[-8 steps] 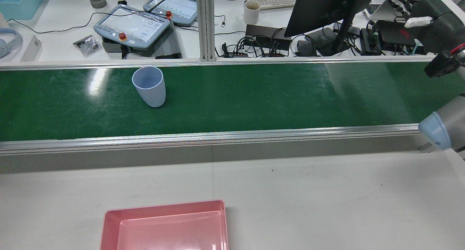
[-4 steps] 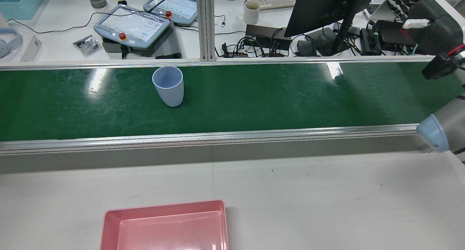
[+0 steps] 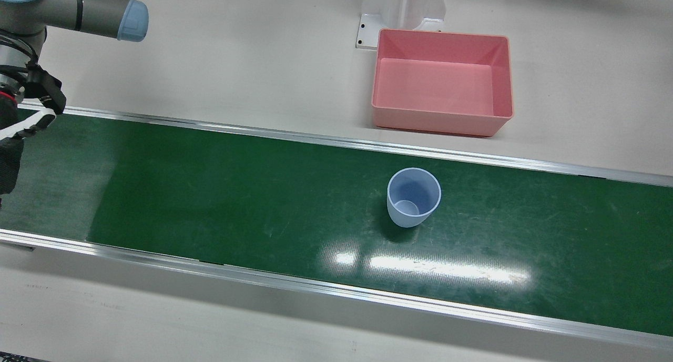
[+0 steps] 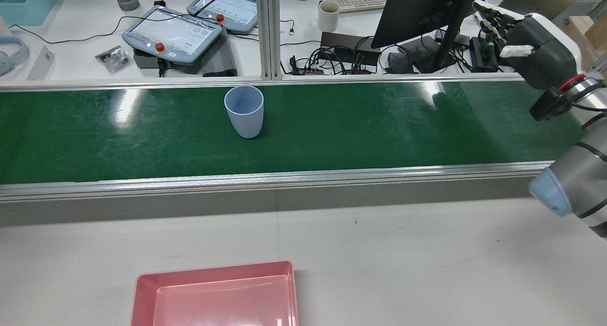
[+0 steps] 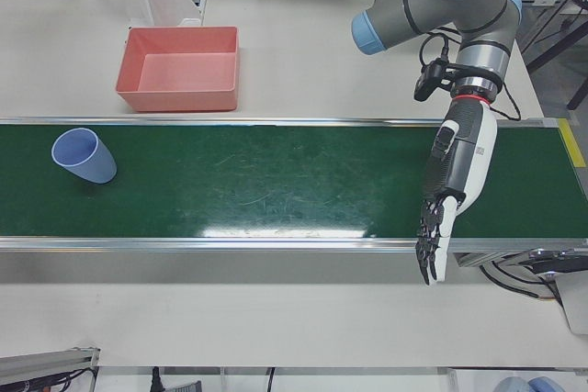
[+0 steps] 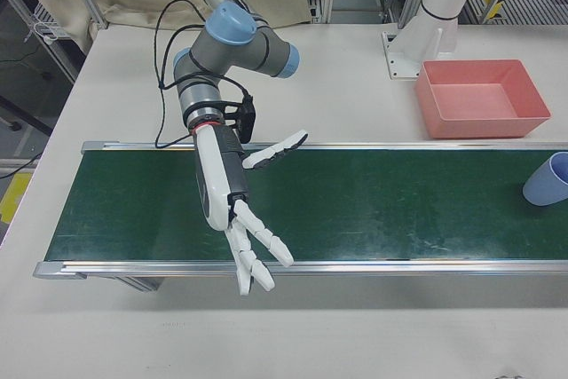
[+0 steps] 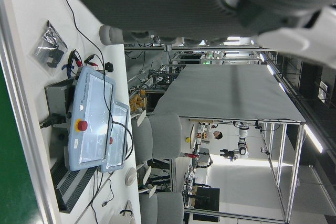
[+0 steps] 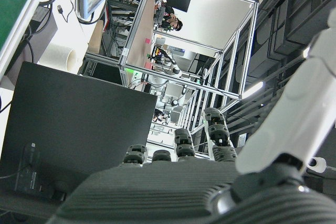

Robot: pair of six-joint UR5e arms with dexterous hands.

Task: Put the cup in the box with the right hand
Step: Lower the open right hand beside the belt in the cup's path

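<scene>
The pale blue plastic cup [image 3: 413, 199] stands upright and empty on the green conveyor belt [image 3: 210, 193]. In the front view it sits right of centre; in the rear view it is left of centre, close to the belt's upper rail [image 4: 244, 110]. Nothing touches it.

The pink plastic box [image 3: 441, 122] rests on the white bench [image 3: 236, 62] in the upper right of the front view, above the cup and off the belt, just past the belt's rail. It is empty, and in the rear view it is cut off by the bottom edge [image 4: 213, 269].

The right robot hand [image 6: 226, 193] hangs over the belt in the left half of the right-front view, well apart from the cup at that frame's right edge. Its fingers [image 6: 262, 246] are spread wide and point to the lower right, its thumb juts out to the right, and it holds nothing. In the rear view this robot hand [image 4: 536, 46] is at the upper right.

The left robot hand [image 5: 457, 176] shows at the right of the left-front view, stretched out over the belt's lower rail with its fingers straight and empty, far from the cup at that frame's left.
</scene>
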